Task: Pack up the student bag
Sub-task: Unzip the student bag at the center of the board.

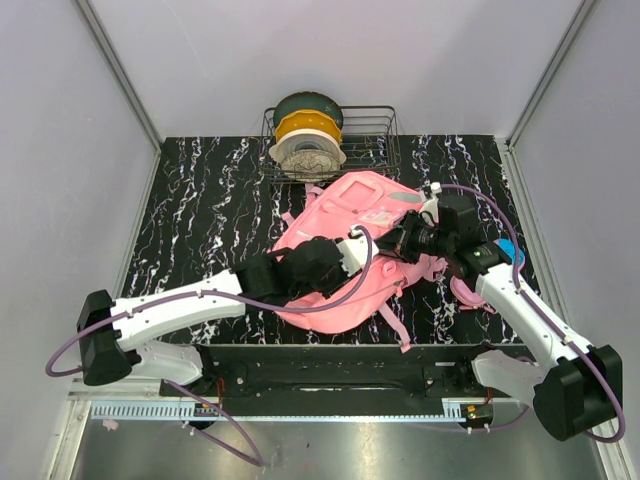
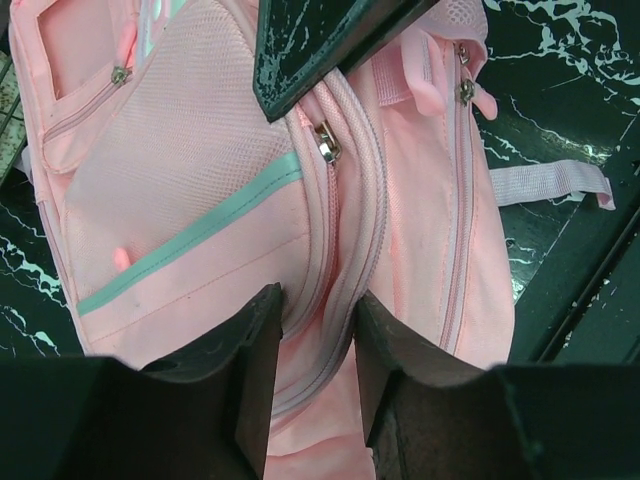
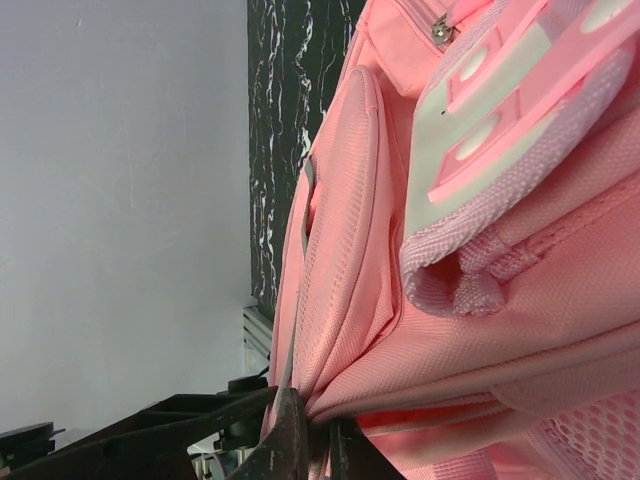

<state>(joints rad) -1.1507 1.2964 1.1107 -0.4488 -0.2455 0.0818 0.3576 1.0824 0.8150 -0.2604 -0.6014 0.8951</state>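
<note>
Seemingly right gripper (image 3: 310, 440) pinches student bag (image 3: 480, 330) — left gripper (image 2: 315, 300) astride it, grip unclear.

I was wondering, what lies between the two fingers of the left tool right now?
A raised, zipped ridge of the pink backpack fills the gap between the fingers of the left tool. The left wrist view shows this.

The student bag (image 1: 352, 200) is soft pink all over, with a pale-green stripe (image 2: 190, 245) on its mesh pocket, a whitish patch (image 3: 470, 140) and silver zip pulls (image 2: 327, 145). The surface (image 1: 200, 220) is black, veined with white like marble. In the dark wire basket (image 1: 380, 130) at the far edge are a dark-green bowl (image 1: 305, 103), a yellow bowl (image 1: 308, 124) and a white dish (image 1: 308, 152). My left arm (image 1: 180, 305) and right arm (image 1: 530, 315) are white with black joints and purple cables.
</note>
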